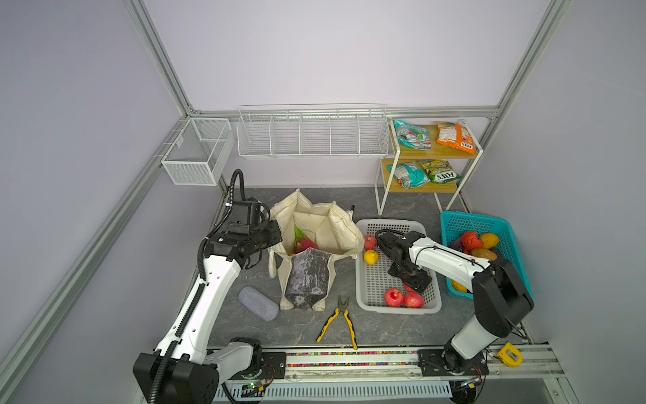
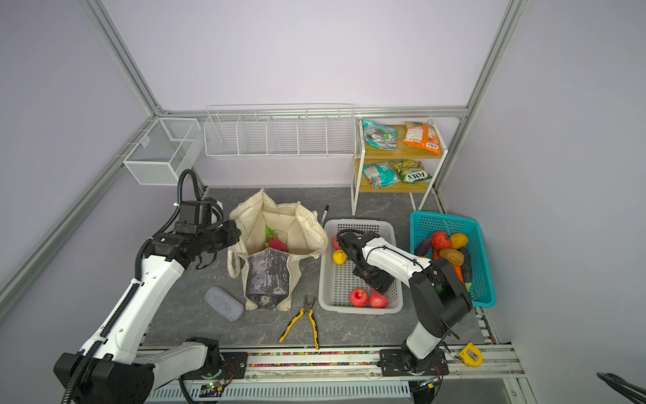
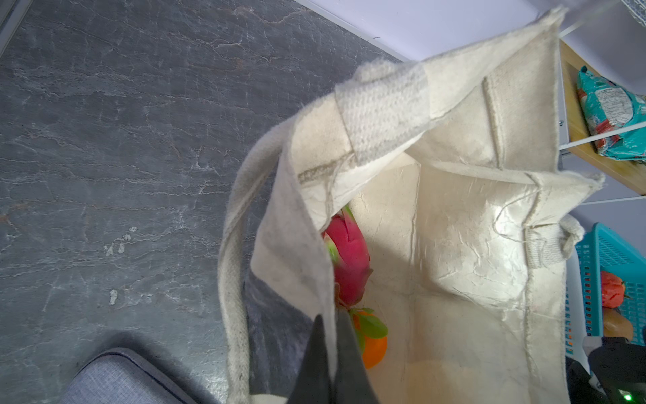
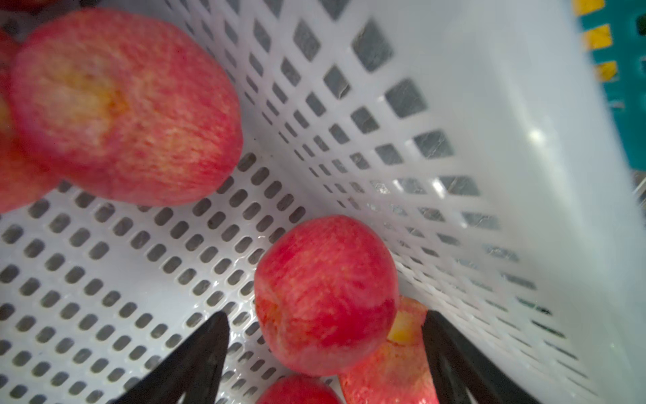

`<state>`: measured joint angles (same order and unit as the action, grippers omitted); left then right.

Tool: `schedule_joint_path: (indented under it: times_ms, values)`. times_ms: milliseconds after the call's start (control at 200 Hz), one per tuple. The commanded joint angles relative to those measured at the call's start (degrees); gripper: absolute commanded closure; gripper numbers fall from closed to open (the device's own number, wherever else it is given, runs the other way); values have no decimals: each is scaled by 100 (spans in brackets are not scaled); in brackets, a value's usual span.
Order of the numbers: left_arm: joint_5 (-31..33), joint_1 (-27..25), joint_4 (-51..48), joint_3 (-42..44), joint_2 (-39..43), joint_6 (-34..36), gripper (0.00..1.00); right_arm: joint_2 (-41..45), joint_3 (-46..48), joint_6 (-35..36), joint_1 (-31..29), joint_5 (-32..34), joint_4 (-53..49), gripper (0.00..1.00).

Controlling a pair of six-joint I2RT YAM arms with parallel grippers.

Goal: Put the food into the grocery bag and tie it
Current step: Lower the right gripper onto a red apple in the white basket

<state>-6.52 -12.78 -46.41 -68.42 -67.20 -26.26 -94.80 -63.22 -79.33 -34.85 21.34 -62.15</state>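
Observation:
The cream grocery bag stands open at mid-table, its dark grey panel facing front. Inside lie a pink dragon fruit and an orange. My left gripper is shut on the bag's left rim, with cream cloth pinched between its jaws. My right gripper is down in the white basket and stands open. A red apple lies between its fingers, with more apples beside it. A yellow pear sits at the basket's left side.
A teal basket of fruit and vegetables stands at the right. FOX'S packets lie on a two-tier shelf at the back right. Yellow-handled pliers and a grey case lie in front of the bag. Wire racks hang on the back wall.

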Motion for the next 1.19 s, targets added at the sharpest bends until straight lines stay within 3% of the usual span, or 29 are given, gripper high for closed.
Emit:
schedule_joint_path:
  times_ms: [0, 400, 990, 1190]
  values:
    - [-16, 3, -50, -110, 23, 19, 100, -29, 3, -186, 37, 26, -150, 11]
    - [11, 3, -103, -83, 75, 20, 100, -240, 71, 123, 117, 139, 319, 0]
    - [37, 3, -113, 83, 226, 6, 100, -190, 310, 216, 110, -14, 689, 20]
    - [46, 3, -92, 101, 251, 5, 100, -170, 319, 237, 111, 77, 678, 32]
